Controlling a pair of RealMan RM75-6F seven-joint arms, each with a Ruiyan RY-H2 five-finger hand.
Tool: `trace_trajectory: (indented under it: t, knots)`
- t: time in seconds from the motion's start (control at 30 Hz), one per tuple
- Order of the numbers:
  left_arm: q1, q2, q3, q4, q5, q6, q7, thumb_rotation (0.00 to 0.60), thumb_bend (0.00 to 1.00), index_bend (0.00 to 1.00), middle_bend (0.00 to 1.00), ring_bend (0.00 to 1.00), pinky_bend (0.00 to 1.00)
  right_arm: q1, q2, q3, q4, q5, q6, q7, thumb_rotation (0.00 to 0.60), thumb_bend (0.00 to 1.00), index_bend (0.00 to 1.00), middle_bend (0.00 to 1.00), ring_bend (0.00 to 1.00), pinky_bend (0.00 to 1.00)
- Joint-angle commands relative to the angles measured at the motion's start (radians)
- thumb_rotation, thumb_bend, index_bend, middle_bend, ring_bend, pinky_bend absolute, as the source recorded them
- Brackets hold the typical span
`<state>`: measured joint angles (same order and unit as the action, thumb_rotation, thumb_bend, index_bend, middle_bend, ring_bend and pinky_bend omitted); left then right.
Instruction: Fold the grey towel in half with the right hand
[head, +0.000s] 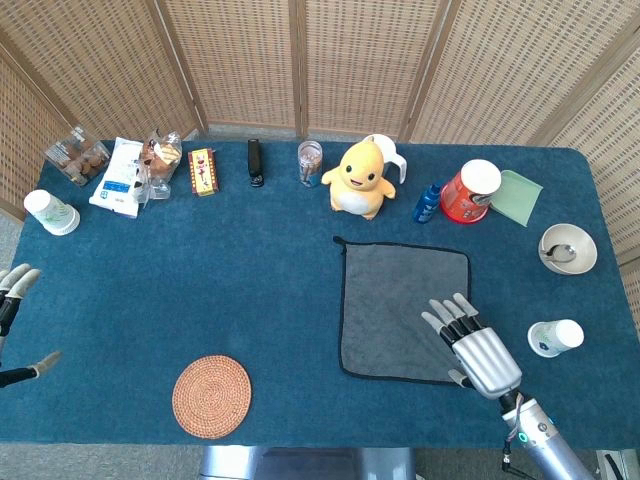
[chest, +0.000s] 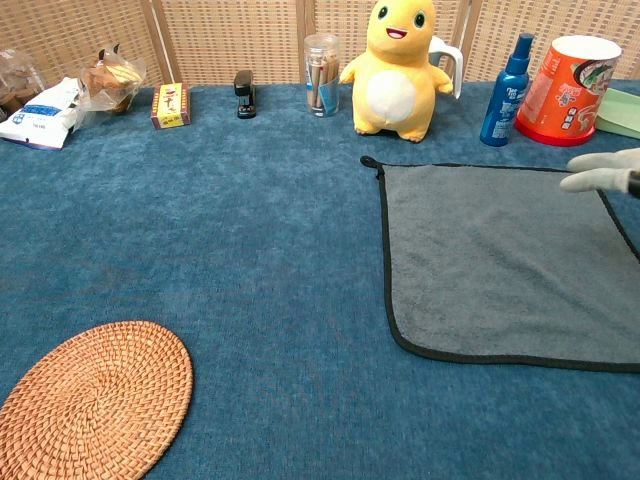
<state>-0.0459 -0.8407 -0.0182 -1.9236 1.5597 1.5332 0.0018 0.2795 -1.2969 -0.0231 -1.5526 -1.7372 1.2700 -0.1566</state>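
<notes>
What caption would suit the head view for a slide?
Right hand, fingers spread, over the near right corner of the flat grey towel.

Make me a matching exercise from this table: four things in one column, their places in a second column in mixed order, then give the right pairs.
Things:
1. grey towel
2. woven coaster
3. bowl with a spoon
4. yellow plush toy

Places:
A. near front edge, left of centre
B. far right edge of the table
C. back row, just beyond the towel
D. lying flat, under the right hand's spread fingers

Pairs: 1-D, 2-A, 3-B, 4-C
</notes>
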Motion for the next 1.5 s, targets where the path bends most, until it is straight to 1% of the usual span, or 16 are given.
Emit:
trace_trajectory:
  t: [0.03, 0.17, 0.43, 0.87, 1.17, 1.5]
  knots:
    - [0.001, -0.001, -0.002, 0.001, -0.002, 0.004, 0.002, 0.6, 0.0, 0.0, 0.0, 0.0, 0.0, 0.009, -0.009, -0.001, 0.008, -0.007, -0.003, 0.006, 0.6, 0.0, 0.11, 0.0, 0.0, 0.0]
    - [0.003, -0.001, -0.004, 0.0, -0.007, 0.007, 0.0, 0.6, 0.0, 0.0, 0.0, 0.0, 0.0, 0.018, -0.019, -0.005, 0.011, -0.012, -0.003, 0.001, 0.6, 0.0, 0.12, 0.0, 0.0, 0.0]
    - [-0.002, 0.0, -0.005, -0.001, -0.013, -0.005, -0.003, 0.6, 0.0, 0.0, 0.0, 0.0, 0.0, 0.02, -0.039, -0.029, -0.01, -0.036, 0.0, -0.029, 0.6, 0.0, 0.13, 0.0, 0.0, 0.0]
    - [0.0, -0.002, -0.003, -0.002, -0.009, -0.003, -0.002, 0.6, 0.0, 0.0, 0.0, 0.0, 0.0, 0.053, -0.091, -0.057, -0.007, -0.055, -0.054, -0.079, 0.6, 0.0, 0.13, 0.0, 0.0, 0.0]
    - [0.0, 0.0, -0.004, 0.001, -0.013, -0.005, -0.009, 0.6, 0.0, 0.0, 0.0, 0.0, 0.0, 0.073, -0.137, -0.048, 0.009, -0.033, -0.087, -0.113, 0.6, 0.0, 0.13, 0.0, 0.0, 0.0]
    - [-0.001, 0.003, -0.003, -0.001, -0.016, -0.011, -0.015, 0.6, 0.0, 0.0, 0.0, 0.0, 0.0, 0.076, -0.173, -0.049, 0.058, -0.031, -0.069, -0.099, 0.6, 0.0, 0.11, 0.0, 0.0, 0.0]
